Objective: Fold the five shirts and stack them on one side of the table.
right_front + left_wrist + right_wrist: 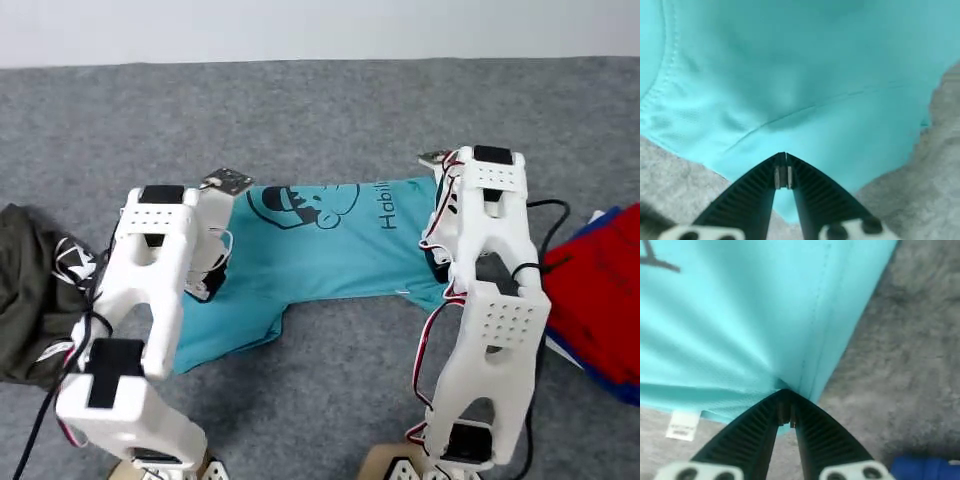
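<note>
— Resting on what?
— On a grey carpet-covered desk (330, 110), backed by a pale wall (300, 30) past the far edge.
— Lying which way?
— Spread mid-desk: a teal cotton shirt with dark print (320, 250), long axis parallel to the far edge, one flap trailing toward the near left corner. Flanked by a crumpled dark olive shirt (25, 290) at the left edge and red and blue folded shirts (600, 290) at the right edge.
— Posed how?
— Bent forward from the near edge, wrists tipped down. Pinching teal fabric in the left end effector (783, 175); nipping the seamed hem in the right end effector (785, 417).

Partly hidden lettering (388, 208) on teal shirt (320, 262)
</note>
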Robot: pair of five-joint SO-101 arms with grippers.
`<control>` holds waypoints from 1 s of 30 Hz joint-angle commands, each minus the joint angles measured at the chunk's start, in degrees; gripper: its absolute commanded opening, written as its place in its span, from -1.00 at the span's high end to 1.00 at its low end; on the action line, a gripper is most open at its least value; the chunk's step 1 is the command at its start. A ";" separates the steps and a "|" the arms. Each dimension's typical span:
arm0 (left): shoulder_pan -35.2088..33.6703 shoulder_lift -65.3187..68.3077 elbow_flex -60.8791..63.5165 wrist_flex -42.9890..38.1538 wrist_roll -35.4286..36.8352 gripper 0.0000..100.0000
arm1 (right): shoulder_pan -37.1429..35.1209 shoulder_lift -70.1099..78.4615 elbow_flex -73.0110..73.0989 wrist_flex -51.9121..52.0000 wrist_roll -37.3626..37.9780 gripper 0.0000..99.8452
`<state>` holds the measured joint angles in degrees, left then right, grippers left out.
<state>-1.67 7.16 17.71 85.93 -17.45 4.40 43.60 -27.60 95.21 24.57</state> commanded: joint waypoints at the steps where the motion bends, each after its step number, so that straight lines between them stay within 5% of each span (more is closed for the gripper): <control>1: 2.55 -7.82 -1.27 2.73 -0.44 0.99 | -3.30 -8.48 -0.35 2.68 0.26 0.98; 7: 4.22 -21.71 -1.27 6.42 -0.26 0.99 | -9.80 -20.35 -0.35 6.73 0.09 0.98; 13: -1.41 -32.70 -1.27 10.99 0.00 0.99 | -12.44 -28.70 1.76 7.34 -1.58 0.98; 22: -30.07 -41.32 0.84 12.66 -1.76 0.99 | -25.54 -34.51 19.16 6.46 -1.58 0.98; 30: -56.00 -41.67 8.92 8.00 -9.05 0.99 | -42.15 -34.42 25.32 -1.54 6.07 0.98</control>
<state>-49.23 -33.10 25.19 96.84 -23.43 -32.53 12.57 -2.46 96.62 27.56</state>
